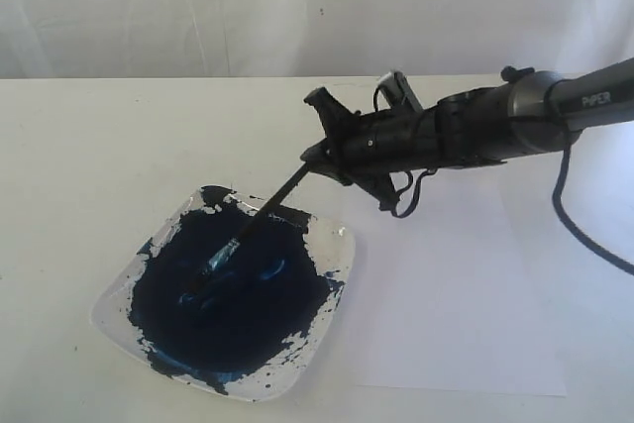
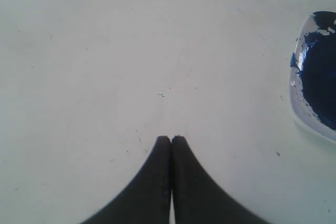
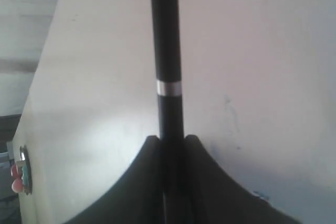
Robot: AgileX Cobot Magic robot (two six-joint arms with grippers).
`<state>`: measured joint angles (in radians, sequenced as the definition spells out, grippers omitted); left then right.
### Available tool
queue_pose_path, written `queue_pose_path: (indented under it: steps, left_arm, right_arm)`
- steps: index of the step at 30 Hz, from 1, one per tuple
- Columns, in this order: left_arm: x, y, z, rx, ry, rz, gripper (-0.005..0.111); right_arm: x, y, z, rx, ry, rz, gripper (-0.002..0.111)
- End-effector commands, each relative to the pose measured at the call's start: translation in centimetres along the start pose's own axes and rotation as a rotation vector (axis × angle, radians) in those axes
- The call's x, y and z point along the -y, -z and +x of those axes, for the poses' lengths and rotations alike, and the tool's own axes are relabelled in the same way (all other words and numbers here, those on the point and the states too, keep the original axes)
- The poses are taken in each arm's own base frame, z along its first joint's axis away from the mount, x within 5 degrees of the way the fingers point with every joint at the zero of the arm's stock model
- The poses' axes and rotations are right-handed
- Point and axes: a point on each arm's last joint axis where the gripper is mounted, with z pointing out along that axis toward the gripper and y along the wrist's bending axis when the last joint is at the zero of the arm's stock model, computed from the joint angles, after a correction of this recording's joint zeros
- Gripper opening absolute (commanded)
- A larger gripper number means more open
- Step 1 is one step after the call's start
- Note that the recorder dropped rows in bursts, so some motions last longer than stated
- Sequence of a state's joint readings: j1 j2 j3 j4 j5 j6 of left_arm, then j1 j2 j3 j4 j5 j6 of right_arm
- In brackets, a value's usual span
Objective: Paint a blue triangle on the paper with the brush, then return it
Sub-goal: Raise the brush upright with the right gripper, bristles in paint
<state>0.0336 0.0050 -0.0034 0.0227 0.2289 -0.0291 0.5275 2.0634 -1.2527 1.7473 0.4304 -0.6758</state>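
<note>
The thin black-handled paintbrush [image 1: 260, 217] leans down to the left, and its bristle tip lies in the dark blue pool of paint [image 1: 238, 319] on the clear square plate [image 1: 335, 245]. The right tool [image 1: 315, 151] pinches the handle partway along between both jaws; the right wrist view shows the handle [image 3: 168, 51] running straight out from the tool [image 3: 168, 140].

The white rectangular sheet of paper [image 1: 456, 294] lies just to the right of the plate on the cream tabletop [image 1: 79, 146], and I see no blue stroke on it, so I judge the step is loading the brush.

To do it well, only the bristles should be wetted — not the silvery ferrule. The brush should then be lifted gently, perhaps wiped on the rim, so no drop falls during the way to the paper.

The left tool [image 2: 170, 140] is pressed together and empty above the bare tabletop.
</note>
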Motion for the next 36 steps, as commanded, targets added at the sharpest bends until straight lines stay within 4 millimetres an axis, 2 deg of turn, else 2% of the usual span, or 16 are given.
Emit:
queue_pose_path:
  steps: [1, 4, 7, 13, 21, 25, 36]
  left_arm:
    - [0.0, 0.0, 0.1, 0.005, 0.008, -0.003, 0.0]
    - [0.0, 0.0, 0.1, 0.005, 0.008, -0.003, 0.0]
    - [0.0, 0.0, 0.1, 0.005, 0.008, -0.003, 0.0]
    - [0.0, 0.0, 0.1, 0.005, 0.008, -0.003, 0.0]
    - [0.0, 0.0, 0.1, 0.005, 0.008, -0.003, 0.0]
    - [0.0, 0.0, 0.1, 0.005, 0.008, -0.003, 0.0]
    - [0.0, 0.0, 0.1, 0.005, 0.008, -0.003, 0.0]
  right_arm:
    - [-3.4, 2.6, -0.2, 0.021, 0.153, -0.094, 0.0]
    - [-5.5, 4.2, -0.3, 0.048, 0.298, -0.152, 0.0]
    - [-7.8, 5.5, 0.0, 0.047, 0.556, -0.251, 0.0]
    - [-10.4, 6.5, 1.9, -0.012, 1.004, -0.507, 0.0]
    - [-11.3, 5.5, 4.5, 0.011, 1.325, -0.58, 0.0]
    - [-11.5, 5.4, 5.1, 0.052, 1.5, -0.605, 0.0]
    - [-11.2, 5.1, 5.4, 0.059, 1.586, -0.648, 0.0]
